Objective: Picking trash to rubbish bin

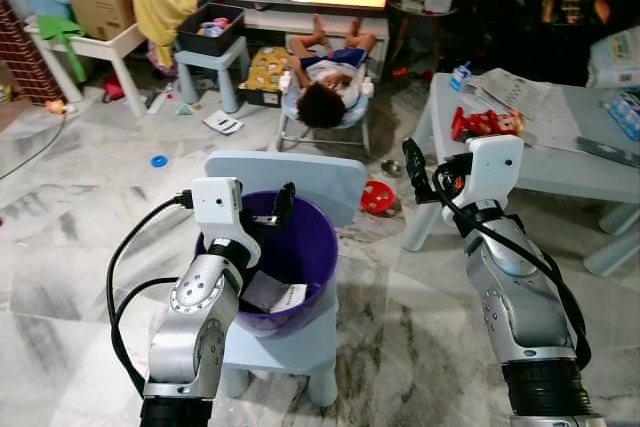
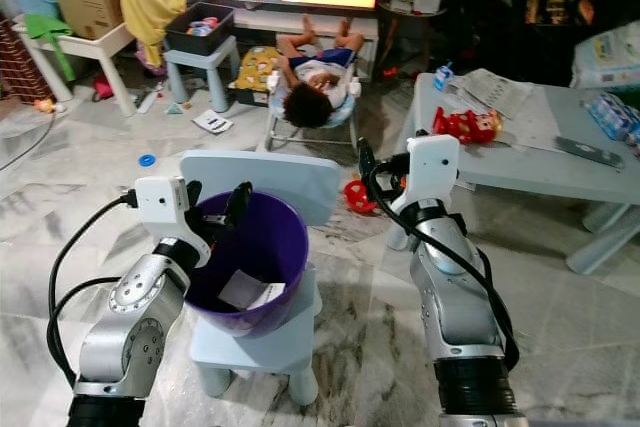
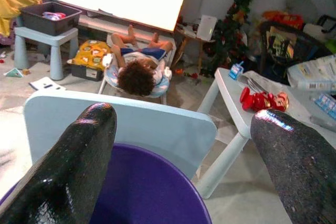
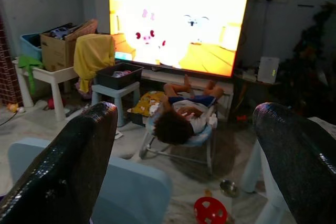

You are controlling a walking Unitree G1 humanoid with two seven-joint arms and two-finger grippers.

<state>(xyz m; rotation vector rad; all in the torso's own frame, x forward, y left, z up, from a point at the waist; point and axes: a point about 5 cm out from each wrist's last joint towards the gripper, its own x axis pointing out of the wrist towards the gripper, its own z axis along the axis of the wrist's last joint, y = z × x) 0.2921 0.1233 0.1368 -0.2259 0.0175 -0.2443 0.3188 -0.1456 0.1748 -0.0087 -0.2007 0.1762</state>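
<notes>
My left pincer (image 1: pixel 268 209) wide open, empty, over purple bin (image 1: pixel 310 247) at frame centre; paper (image 1: pixel 275 295) already inside. Right pincer (image 1: pixel 420 169) open, empty. Lift clear, avoid rim.

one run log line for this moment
left pincer: open, over purple bin | right pincer: open, empty, beside table | bin: on blue chair, paper inside

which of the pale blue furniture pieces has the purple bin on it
The small blue chair directly before the robot: the purple bin sits on its seat, under the open left gripper. The blue stool near the TV carries a dark tray instead; the blue table holds a red toy.
</notes>
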